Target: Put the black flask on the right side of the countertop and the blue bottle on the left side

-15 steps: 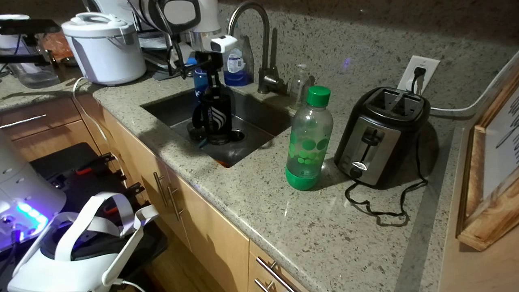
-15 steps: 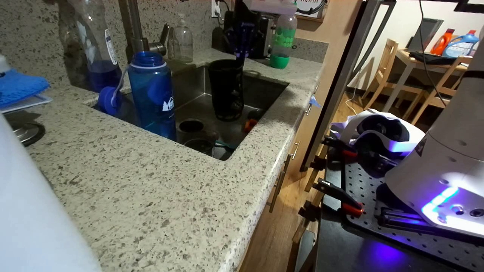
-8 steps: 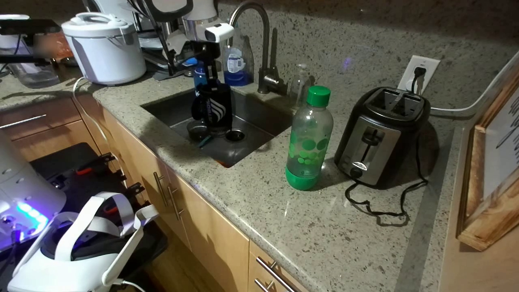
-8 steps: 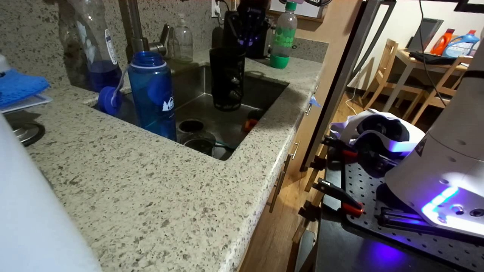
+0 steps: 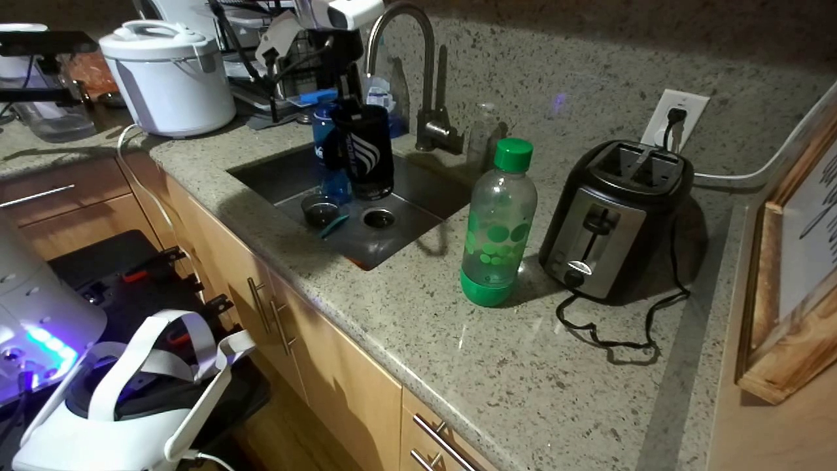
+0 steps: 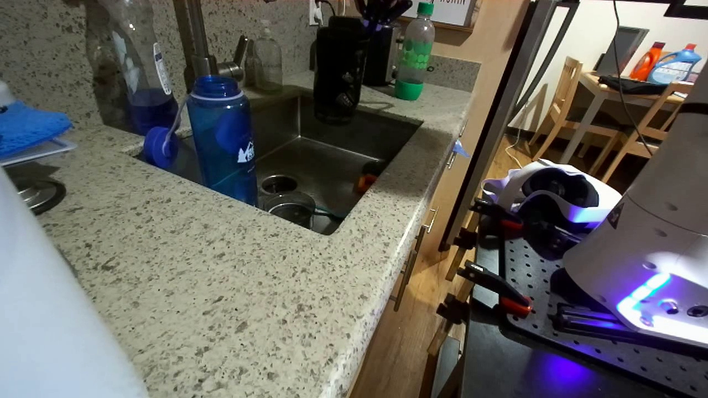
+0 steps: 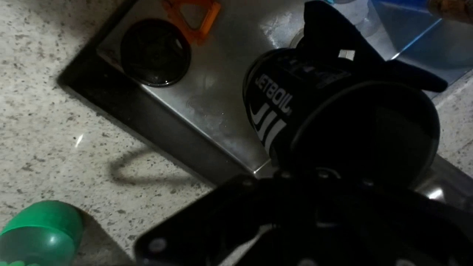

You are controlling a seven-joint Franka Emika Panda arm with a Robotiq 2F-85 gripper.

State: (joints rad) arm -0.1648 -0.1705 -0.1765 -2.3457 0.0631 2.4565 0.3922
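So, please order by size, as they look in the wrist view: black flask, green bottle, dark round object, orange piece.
1. Black flask: clearly largest.
2. Green bottle and dark round object: unsure; the frame cuts the bottle, and its visible part looks about as big.
3. Orange piece: smallest as shown.

A black cylindrical flask [image 5: 370, 154], its mouth open and its side marked with curved white stripes (the lettering reads "JETBOIL" in the wrist view), hangs nearly upright above the floor of a steel sink [image 6: 326, 157]. A translucent blue cylindrical bottle [image 6: 221, 146] stands upright inside, mouth open, 1 tethered blue cap [image 6: 161, 147] dangling alongside.
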